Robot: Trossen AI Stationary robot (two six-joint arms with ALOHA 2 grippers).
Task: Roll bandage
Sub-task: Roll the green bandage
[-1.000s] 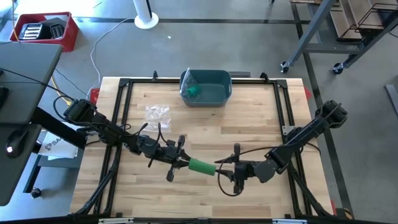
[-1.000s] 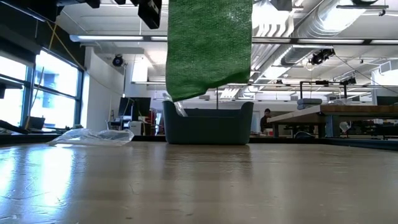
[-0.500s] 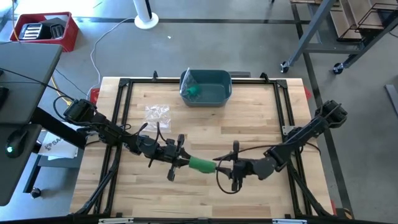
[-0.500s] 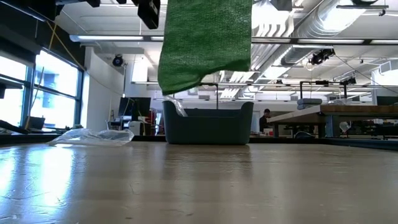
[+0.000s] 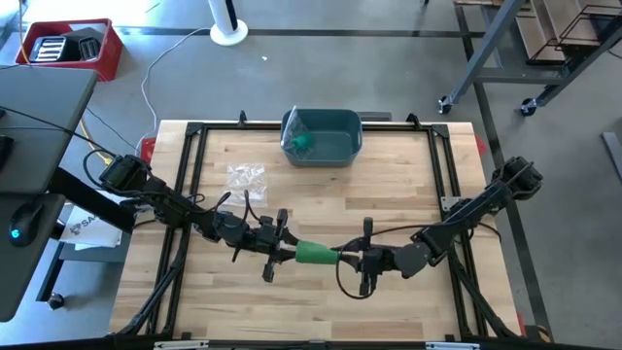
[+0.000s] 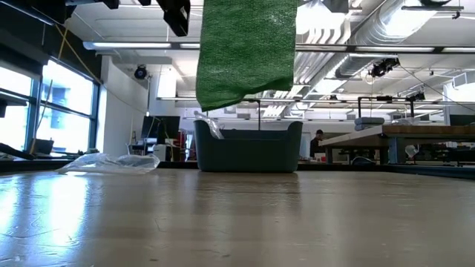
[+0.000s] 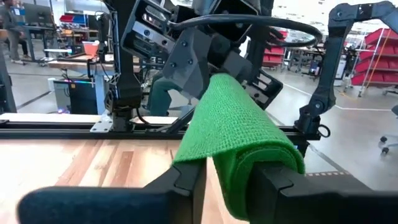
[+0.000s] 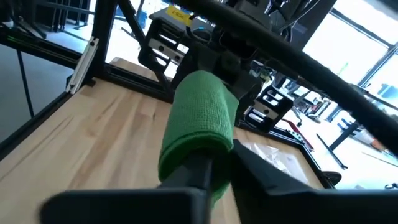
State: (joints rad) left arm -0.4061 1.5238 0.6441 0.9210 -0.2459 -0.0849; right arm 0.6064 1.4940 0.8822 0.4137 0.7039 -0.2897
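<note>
A green bandage roll [image 5: 313, 255] hangs level above the table's near middle, between my two grippers. Its underside shows at the top of the low view [image 6: 249, 52], with a loose corner [image 6: 215, 102] drooping. My left gripper [image 5: 285, 251] is at the roll's left end, its fingers standing apart on either side of that end [image 7: 249, 155]. My right gripper [image 5: 342, 258] is shut on the roll's right end [image 8: 196, 134]. My left gripper comes in level from the table's left. One finger [image 7: 280, 186] lies against the roll's side [image 7: 252, 168]. A sliver of table shows between the other finger [image 7: 186, 183] and the roll. The loose outer layer [image 7: 193, 152] drapes over that finger. My right gripper pinches the roll's right end [image 8: 221, 158] between its two fingers, which stand close together with green between them. It comes in nearly level from the table's right, along the roll. The roll is lifted clear of the table.
A teal bin [image 5: 335, 146] at the table's far middle holds another green roll [image 5: 303, 144]; in the low view the bin [image 6: 249, 147] stands beyond the roll. A crumpled clear plastic bag [image 5: 246, 178] lies far left. Black frame rails [image 5: 190, 165] run along the table's sides.
My right gripper has closed on the roll's right end. The roll's drooping loose corner dipped lower and came back up. The roll itself has stayed lifted and level.
</note>
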